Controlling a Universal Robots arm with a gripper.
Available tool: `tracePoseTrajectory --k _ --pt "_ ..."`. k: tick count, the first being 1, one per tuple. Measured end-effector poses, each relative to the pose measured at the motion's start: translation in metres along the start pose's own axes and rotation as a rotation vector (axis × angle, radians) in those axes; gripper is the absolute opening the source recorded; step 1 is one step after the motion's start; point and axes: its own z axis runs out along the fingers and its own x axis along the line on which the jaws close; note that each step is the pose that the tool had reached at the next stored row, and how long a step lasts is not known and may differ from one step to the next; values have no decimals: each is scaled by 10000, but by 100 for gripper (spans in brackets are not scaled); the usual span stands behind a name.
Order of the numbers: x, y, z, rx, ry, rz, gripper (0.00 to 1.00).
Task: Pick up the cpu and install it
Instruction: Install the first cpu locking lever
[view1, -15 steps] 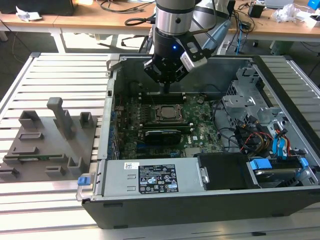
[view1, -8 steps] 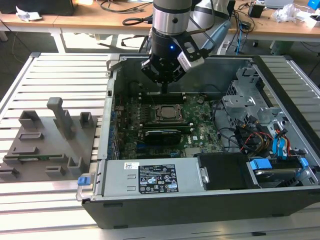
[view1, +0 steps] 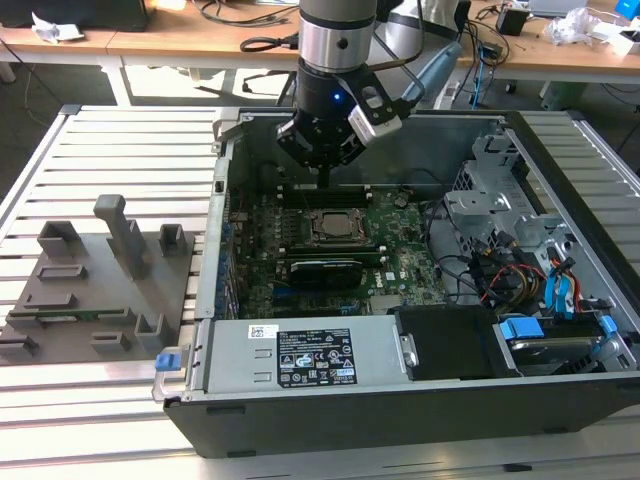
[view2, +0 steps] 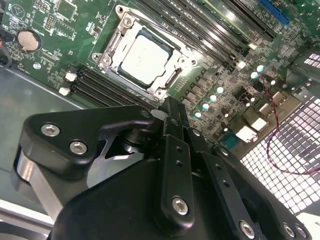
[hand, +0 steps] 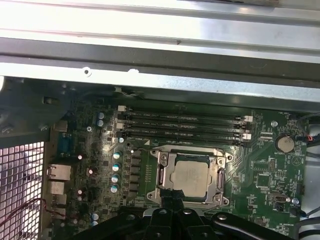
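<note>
The cpu, a small square chip with a pale metal top, lies flat in the metal-framed socket on the green motherboard inside the open computer case. My gripper hangs just above the board, beside the socket's edge. Its black fingers are pressed together with nothing between them. The chip is apart from the fingers in both wrist views.
A grey fixture with upright blocks sits on the slatted table at the exterior view's left. Inside the case are a power supply, a drive cage with cables and memory slots. The case walls ring the board.
</note>
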Motion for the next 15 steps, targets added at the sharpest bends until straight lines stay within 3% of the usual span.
tracePoseTrajectory --k 4,8,11,15 --pt "95 37 25 0 -2 0 11" --pt "163 131 50 4 -1 2 11" --pt "285 223 65 4 -1 0 11" --pt "388 308 83 3 -2 0 11"
